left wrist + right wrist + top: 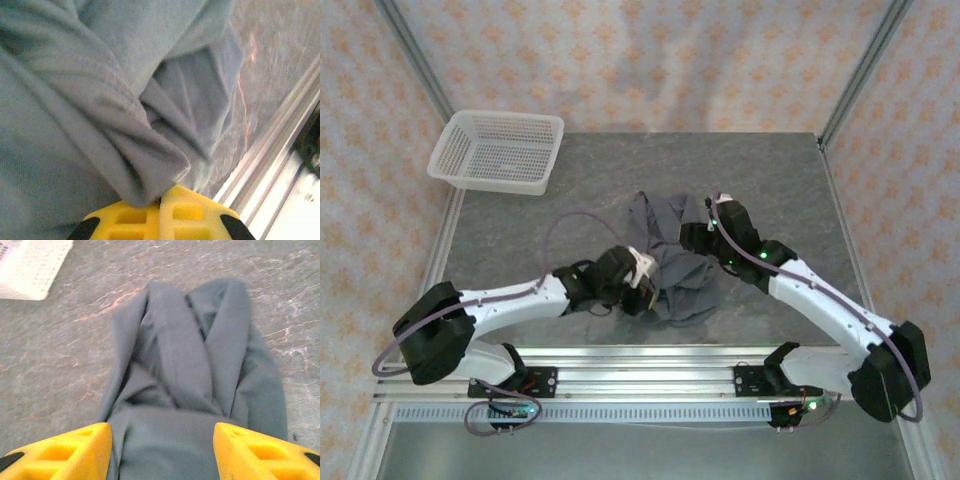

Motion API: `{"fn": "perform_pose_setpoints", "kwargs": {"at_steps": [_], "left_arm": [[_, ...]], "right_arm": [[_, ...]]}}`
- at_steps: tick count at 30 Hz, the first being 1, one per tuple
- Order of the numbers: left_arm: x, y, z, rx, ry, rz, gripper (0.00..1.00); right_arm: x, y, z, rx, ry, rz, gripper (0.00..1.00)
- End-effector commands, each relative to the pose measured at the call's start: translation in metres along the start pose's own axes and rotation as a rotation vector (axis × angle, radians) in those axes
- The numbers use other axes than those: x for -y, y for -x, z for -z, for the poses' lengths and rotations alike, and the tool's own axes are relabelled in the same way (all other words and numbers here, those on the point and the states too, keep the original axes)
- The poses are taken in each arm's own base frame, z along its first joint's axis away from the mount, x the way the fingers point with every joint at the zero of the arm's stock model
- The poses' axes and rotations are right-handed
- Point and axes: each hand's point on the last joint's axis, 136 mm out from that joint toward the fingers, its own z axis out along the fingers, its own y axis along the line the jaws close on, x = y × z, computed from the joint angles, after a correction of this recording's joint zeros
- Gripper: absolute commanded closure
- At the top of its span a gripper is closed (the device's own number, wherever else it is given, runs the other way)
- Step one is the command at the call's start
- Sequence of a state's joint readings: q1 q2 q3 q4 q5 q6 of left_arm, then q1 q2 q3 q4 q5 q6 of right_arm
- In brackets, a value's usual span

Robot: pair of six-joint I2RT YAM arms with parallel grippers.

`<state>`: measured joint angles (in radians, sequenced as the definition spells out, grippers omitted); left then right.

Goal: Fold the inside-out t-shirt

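Observation:
The inside-out t-shirt (658, 228) lies bunched in a wrinkled grey heap at the middle of the table. My left gripper (645, 277) sits at the heap's near left side. In the left wrist view its yellow jaws stand together with a folded hem of the t-shirt (100, 75) pinched between them at the left gripper (162, 201). My right gripper (695, 236) hovers above the heap's right side. In the right wrist view the right gripper (162, 434) is open, its yellow fingers (85, 447) wide apart over folds of the t-shirt (190, 365), gripping nothing.
A white mesh basket (500, 150) stands at the table's far left corner, also seen as the basket (30, 265) at the upper left of the right wrist view. The aluminium rail (640, 365) runs along the near edge, close to the cloth (270, 160). Bare grey tabletop (770, 180) surrounds the heap.

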<state>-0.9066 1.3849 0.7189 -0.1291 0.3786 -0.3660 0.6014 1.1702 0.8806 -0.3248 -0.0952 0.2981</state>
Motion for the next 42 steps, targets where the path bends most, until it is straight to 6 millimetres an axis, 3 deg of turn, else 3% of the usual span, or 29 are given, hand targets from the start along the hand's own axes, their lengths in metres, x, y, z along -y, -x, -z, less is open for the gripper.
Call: {"fn": "perform_pose_setpoints", "kwargs": {"at_steps": [1, 4, 6, 8, 10, 12, 13, 15, 19, 22, 25, 29, 31, 32, 33, 34, 36, 38, 40, 42], "left_arm": [[-0.037, -0.031, -0.005, -0.022, 0.191, -0.078, 0.78], [-0.053, -0.030, 0.009, 0.049, 0.271, -0.094, 0.55], [-0.054, -0.012, 0.029, 0.138, 0.306, -0.097, 0.41], [-0.056, 0.009, 0.052, 0.234, 0.322, -0.055, 0.34], [-0.064, 0.027, 0.074, 0.308, 0.313, 0.060, 0.33], [-0.081, 0.039, 0.092, 0.358, 0.304, 0.221, 0.36], [-0.092, 0.043, 0.099, 0.373, 0.305, 0.307, 0.37], [-0.109, 0.048, 0.105, 0.359, 0.305, 0.453, 0.37], [-0.117, 0.067, 0.086, 0.213, 0.279, 0.505, 0.37], [-0.108, 0.089, 0.057, 0.173, 0.184, 0.526, 0.35], [-0.095, 0.107, 0.027, 0.143, 0.060, 0.529, 0.27], [-0.109, 0.090, -0.007, 0.014, 0.163, 0.483, 0.23], [-0.119, 0.080, -0.022, -0.024, 0.194, 0.493, 0.33], [-0.122, 0.077, -0.027, -0.039, 0.200, 0.498, 0.43], [-0.123, 0.078, -0.030, -0.039, 0.195, 0.496, 0.68], [-0.123, 0.084, -0.028, -0.016, 0.180, 0.500, 1.00], [-0.121, 0.109, -0.012, 0.069, 0.132, 0.514, 1.00], [-0.127, 0.143, 0.019, 0.179, 0.111, 0.539, 1.00], [-0.136, 0.177, 0.058, 0.292, 0.111, 0.564, 1.00], [-0.145, 0.205, 0.096, 0.385, 0.137, 0.567, 1.00]], "right_arm": [[0.014, -0.014, -0.021, -0.080, -0.091, 0.023, 0.43], [-0.005, -0.034, -0.042, -0.203, -0.005, 0.015, 0.40], [-0.005, -0.056, -0.056, -0.301, -0.023, 0.008, 0.38], [-0.009, -0.081, -0.065, -0.367, -0.027, 0.052, 0.41], [-0.015, -0.096, -0.065, -0.377, -0.014, 0.085, 0.57], [-0.014, -0.102, -0.060, -0.360, -0.004, 0.081, 0.85], [-0.013, -0.103, -0.056, -0.340, 0.010, 0.068, 0.93], [-0.016, -0.110, -0.047, -0.313, 0.074, 0.054, 0.99], [-0.026, -0.133, -0.029, -0.332, 0.202, 0.052, 1.00], [-0.028, -0.148, -0.025, -0.378, 0.243, 0.064, 0.98], [-0.024, -0.147, -0.024, -0.375, 0.216, 0.074, 0.98], [-0.025, -0.132, -0.023, -0.310, 0.206, 0.072, 0.97], [-0.023, -0.124, -0.022, -0.277, 0.188, 0.074, 0.95], [-0.021, -0.121, -0.023, -0.265, 0.169, 0.074, 0.95], [-0.017, -0.118, -0.023, -0.254, 0.146, 0.074, 0.95], [-0.017, -0.109, -0.017, -0.219, 0.143, 0.077, 0.94], [-0.018, -0.099, -0.009, -0.174, 0.149, 0.087, 0.93], [-0.027, -0.096, 0.002, -0.138, 0.218, 0.113, 0.91], [-0.040, -0.103, 0.014, -0.127, 0.300, 0.197, 0.93], [-0.042, -0.125, 0.016, -0.154, 0.299, 0.314, 0.95]]}}
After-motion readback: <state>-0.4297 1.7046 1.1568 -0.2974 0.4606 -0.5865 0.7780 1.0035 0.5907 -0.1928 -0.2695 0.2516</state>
